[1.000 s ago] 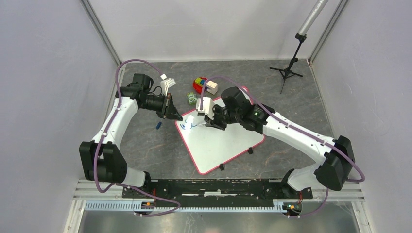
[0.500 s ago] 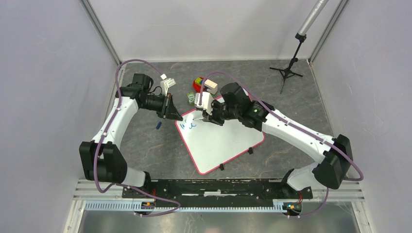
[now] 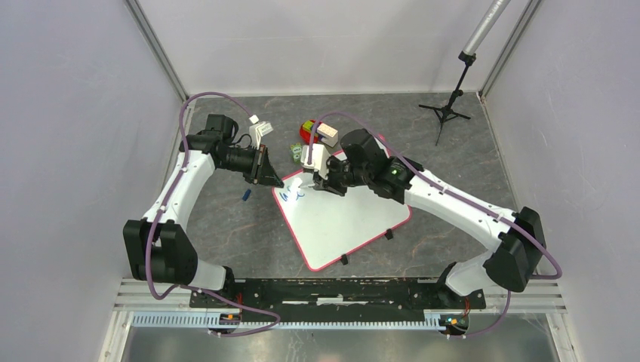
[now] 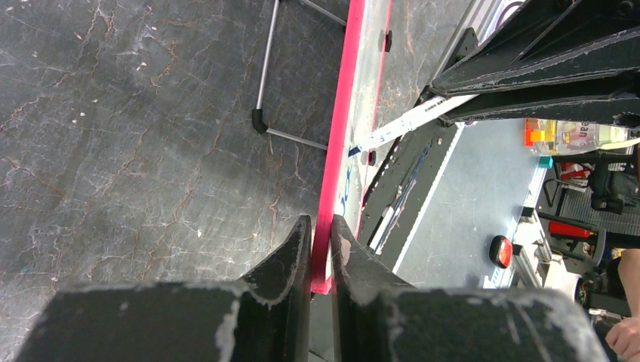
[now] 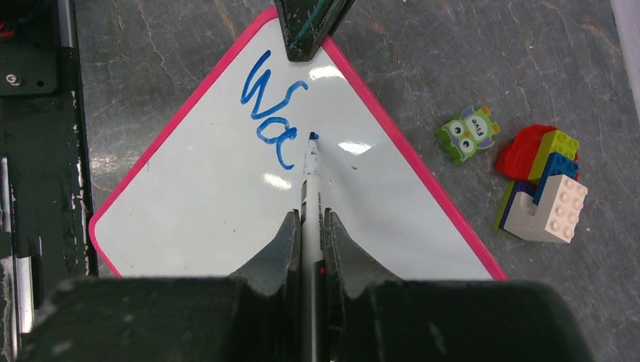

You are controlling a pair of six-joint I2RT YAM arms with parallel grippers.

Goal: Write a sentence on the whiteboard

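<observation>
The right tool (image 5: 310,222), clamped on a marker (image 5: 310,185) pointing up-frame, has its tip just right of the blue lettering (image 5: 270,105) near the upper corner of the whiteboard (image 5: 211,219), where the left tool (image 4: 321,226) pinches the rim.

Work piece: large flat white rectangular whiteboard (image 3: 343,219) with thin pink-red rim and rounded corners, propped up skewed above dark grey marbled table (image 3: 468,181).
Edge fittings: small black clips (image 3: 389,234) on the near rim.
Writing: short blue handwritten lettering (image 3: 290,194) beside the board's left corner.
Left arm: black left gripper (image 3: 270,176), tip on the rim at that corner.
Right arm: black right gripper (image 3: 321,185) over the board, holding slim white marker (image 3: 298,183), tip at the lettering.
Far side: stack of red, green and blue toy bricks (image 3: 309,130); small green figure (image 3: 297,153) beside it.
Left of board: small blue item (image 3: 247,196), too small to identify.
Far right: black tripod stand (image 3: 447,113).
</observation>
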